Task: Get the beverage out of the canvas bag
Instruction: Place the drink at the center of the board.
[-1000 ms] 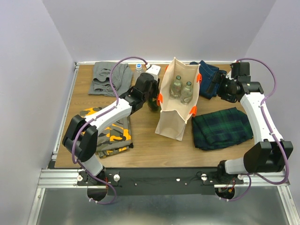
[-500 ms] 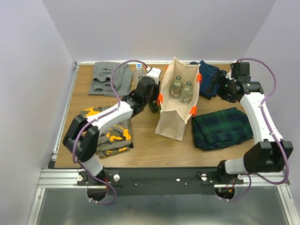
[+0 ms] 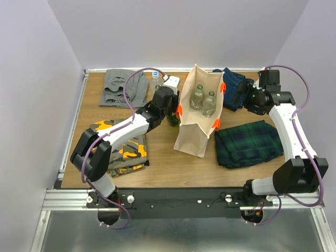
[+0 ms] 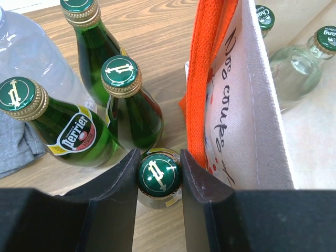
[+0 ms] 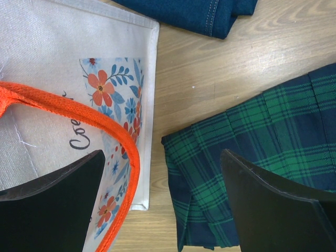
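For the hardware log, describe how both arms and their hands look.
Both the left arm and right arm have white link shells, black joint housings and a purple cable looping alongside. The left hand and right hand each have two matte black, flat-sided fingers. No markings are visible.

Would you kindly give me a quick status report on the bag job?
Left gripper shut on green bottle, outside the canvas bag. Right gripper open beside bag. Two clear bottles inside; mouth unobstructed.

Plain lavender walls (image 3: 173, 31) on three sides of a wooden table (image 3: 163, 161)
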Robot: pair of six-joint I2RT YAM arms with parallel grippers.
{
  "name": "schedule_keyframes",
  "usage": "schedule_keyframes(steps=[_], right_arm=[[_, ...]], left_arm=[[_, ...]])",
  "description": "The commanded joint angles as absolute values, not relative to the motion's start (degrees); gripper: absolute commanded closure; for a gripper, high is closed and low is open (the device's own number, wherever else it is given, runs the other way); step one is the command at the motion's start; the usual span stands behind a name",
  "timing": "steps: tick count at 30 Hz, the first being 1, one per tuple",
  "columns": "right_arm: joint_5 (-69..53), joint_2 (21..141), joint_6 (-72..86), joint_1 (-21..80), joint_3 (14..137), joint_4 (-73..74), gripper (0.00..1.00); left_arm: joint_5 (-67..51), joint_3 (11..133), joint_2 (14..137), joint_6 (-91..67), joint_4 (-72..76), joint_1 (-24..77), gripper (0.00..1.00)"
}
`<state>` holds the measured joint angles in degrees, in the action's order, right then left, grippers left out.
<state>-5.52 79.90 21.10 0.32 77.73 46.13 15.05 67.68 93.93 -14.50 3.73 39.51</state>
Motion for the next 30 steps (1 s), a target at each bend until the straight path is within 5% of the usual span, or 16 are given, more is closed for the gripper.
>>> schedule_keyframes(steps=[1, 21, 30], right_arm=[[-4.04, 78.92, 20.74, 0.26, 77.61, 46.76, 0.00], [-3.69, 78.49, 20.48, 0.18, 77.17, 47.02, 0.00], [-3.87, 78.40, 20.57, 0.26, 76.99, 46.84, 0.00]], left_arm=[[18.46, 68.64, 92.02, -14.94, 11.69, 39.81, 1.00], [19.86, 68.38, 92.73, -15.03, 10.20, 39.90, 1.00], [19.95, 68.38, 92.64, -15.29, 9.58, 40.08, 0.82]])
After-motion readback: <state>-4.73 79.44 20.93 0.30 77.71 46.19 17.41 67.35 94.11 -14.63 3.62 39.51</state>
